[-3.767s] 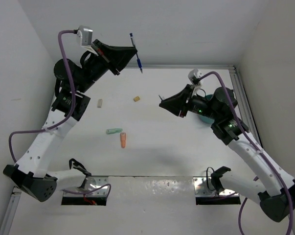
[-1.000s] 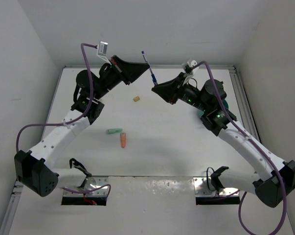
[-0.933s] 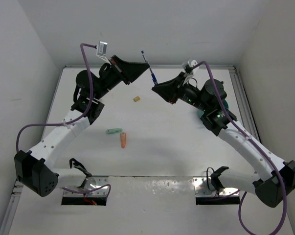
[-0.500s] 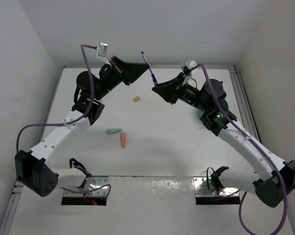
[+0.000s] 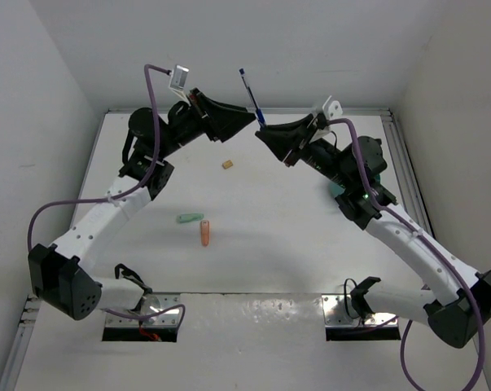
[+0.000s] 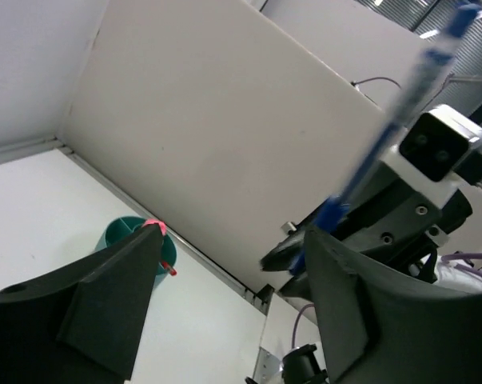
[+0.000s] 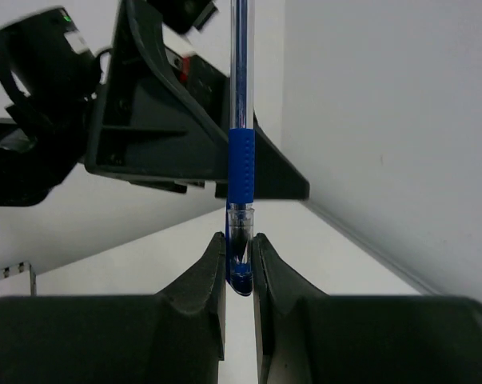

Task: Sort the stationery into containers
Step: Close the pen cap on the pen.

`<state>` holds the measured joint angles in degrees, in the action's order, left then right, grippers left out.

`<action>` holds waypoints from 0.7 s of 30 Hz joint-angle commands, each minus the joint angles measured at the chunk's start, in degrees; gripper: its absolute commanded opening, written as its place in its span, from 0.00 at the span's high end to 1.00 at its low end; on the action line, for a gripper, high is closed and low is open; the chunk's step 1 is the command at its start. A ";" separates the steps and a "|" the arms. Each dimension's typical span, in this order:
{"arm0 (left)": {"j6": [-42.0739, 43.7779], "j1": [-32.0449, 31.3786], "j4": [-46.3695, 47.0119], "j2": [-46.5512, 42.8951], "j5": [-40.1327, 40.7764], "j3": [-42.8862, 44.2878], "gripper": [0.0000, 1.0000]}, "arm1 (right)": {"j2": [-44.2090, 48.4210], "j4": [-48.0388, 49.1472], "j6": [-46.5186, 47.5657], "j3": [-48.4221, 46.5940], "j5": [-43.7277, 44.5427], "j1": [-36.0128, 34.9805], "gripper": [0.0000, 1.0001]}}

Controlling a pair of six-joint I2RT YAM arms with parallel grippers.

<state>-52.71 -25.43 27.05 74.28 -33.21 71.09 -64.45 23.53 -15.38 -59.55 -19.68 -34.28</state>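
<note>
Right jaws pinch dark-blue pen (image 7: 241, 160) at tip; left jaws spread; white table (image 5: 269, 244), white walls (image 5: 310, 49) around.

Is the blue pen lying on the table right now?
No, the blue pen stands upright in the air, its lower tip pinched between the right jaws.

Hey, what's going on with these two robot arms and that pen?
The right claw is pinching a blue pen near its tip, holding it upright in the air over the far side of the table. The left claw sits right beside it with its fingers spread, not gripping the pen. A teal cup near the right arm holds a pink-red marker. A mint-green stub, an orange stub and a small tan piece lie loose on the table.
</note>
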 commanded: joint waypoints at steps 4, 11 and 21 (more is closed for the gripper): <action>-0.03 1.87 0.19 0.60 -2.12 4.67 0.19 | 1.78 6.44 1.49 -1.10 0.61 -0.61 1.00; 6.37 2.66 -4.97 1.66 -8.62 12.39 0.29 | 2.13 5.74 1.58 -0.74 1.66 -0.61 1.00; 3.93 7.68 -4.65 0.78 -16.97 11.97 0.29 | 2.13 3.72 2.02 -1.36 1.84 -0.70 1.00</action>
<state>-47.05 -18.28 19.31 75.57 -45.43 82.19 -63.13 25.98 -14.22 -59.55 -18.17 -34.39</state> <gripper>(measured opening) 0.712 0.131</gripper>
